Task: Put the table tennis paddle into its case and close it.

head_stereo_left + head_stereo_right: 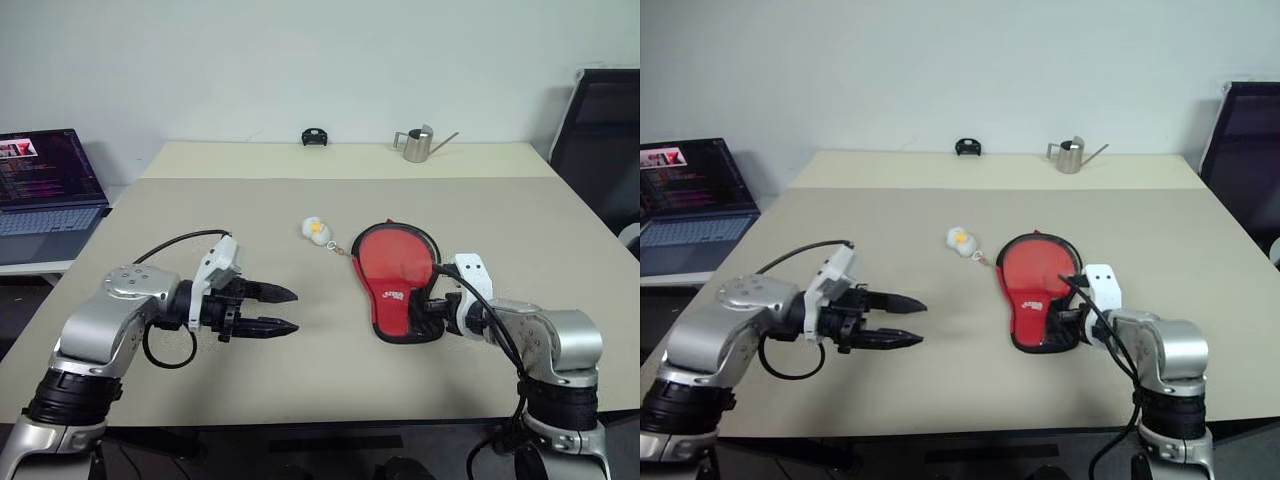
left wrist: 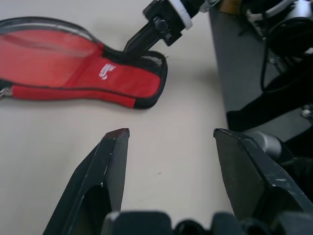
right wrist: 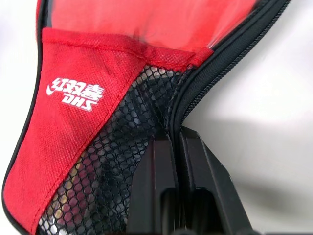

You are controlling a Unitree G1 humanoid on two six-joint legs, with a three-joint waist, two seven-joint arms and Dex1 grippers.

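Right claw (image 1: pixel 432 318) pinches the case (image 1: pixel 395 278) edge near its narrow end; left claw (image 1: pixel 282 311) hangs open, empty. Zipping seemingly underway; next, finish closing.

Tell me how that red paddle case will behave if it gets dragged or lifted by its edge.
The case looks like soft fabric with a mesh pocket, so it would probably sag rather than stay stiff. Lying flat on the table, it should slide, not roll. The right claw is shut on its zipper edge, so a pull may distort that edge first.
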